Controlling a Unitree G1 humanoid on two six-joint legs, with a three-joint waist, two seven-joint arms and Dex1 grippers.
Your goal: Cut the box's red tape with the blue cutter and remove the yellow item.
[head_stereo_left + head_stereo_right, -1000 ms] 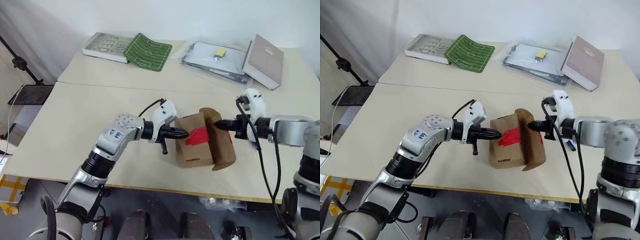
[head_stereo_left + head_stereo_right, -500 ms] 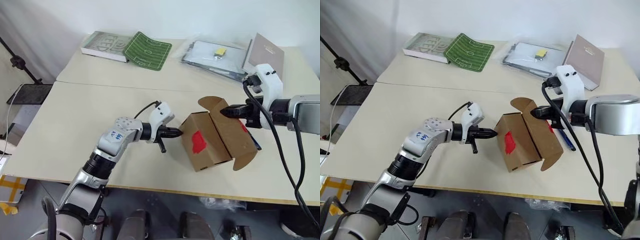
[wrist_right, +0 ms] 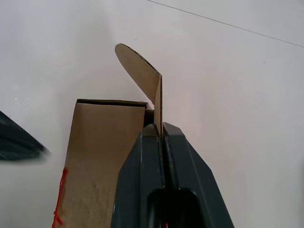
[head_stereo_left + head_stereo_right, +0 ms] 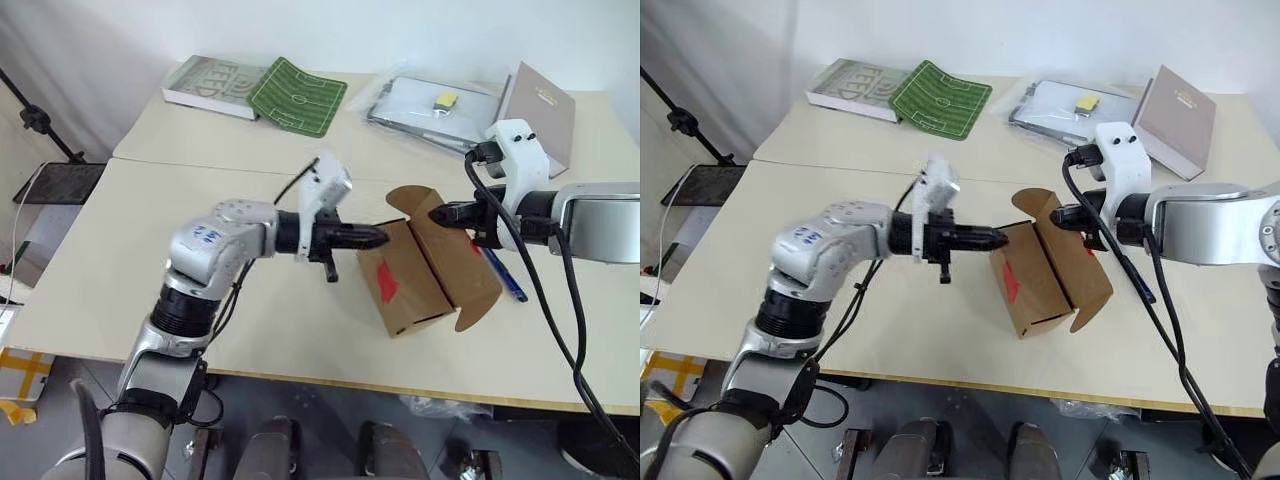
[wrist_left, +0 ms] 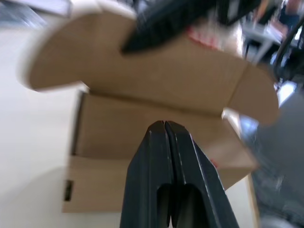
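While right claw [image 4: 437,212] stays on: pinches box [image 4: 415,275] flap, left claw [image 4: 382,237] shut, empty, clear of box wall. Risk: thin flap tearing or slipping, box dropping onto bench [image 4: 150,260].

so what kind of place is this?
Looks like an indoor lab or office test setup: two pale tables pushed together against a white wall, a tripod leg at the side, books and a cardboard box as props.

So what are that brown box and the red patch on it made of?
The box looks like plain matte corrugated cardboard: brown, with thin stiff flaps and a layered edge in the right wrist view. The red patch seems to be adhesive tape, flat against the cardboard with a ragged edge.
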